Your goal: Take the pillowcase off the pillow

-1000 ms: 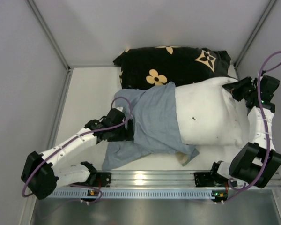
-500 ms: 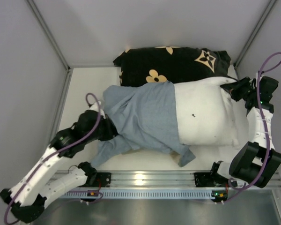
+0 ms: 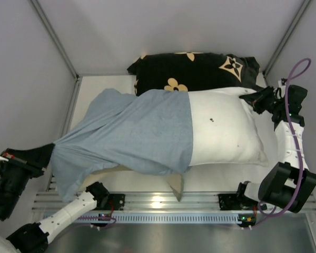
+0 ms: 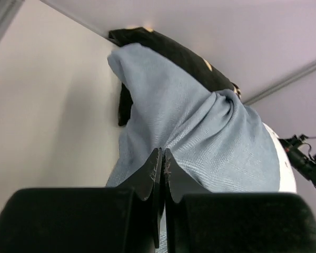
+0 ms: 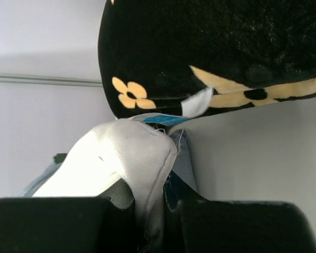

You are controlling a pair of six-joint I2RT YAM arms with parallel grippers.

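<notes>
Grey-blue pillowcase (image 3: 131, 132): dragged leftward since a second ago, half the pillow (image 3: 226, 132) now bare. Clamped left fingers (image 4: 159, 168) hold its end; right fingers (image 3: 255, 99) pinch the pillow corner. Removal about halfway.

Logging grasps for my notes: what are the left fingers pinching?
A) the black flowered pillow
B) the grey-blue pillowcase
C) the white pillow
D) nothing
B: the left wrist view shows the left fingers shut on a fold of the pillowcase, which runs taut from them.
</notes>
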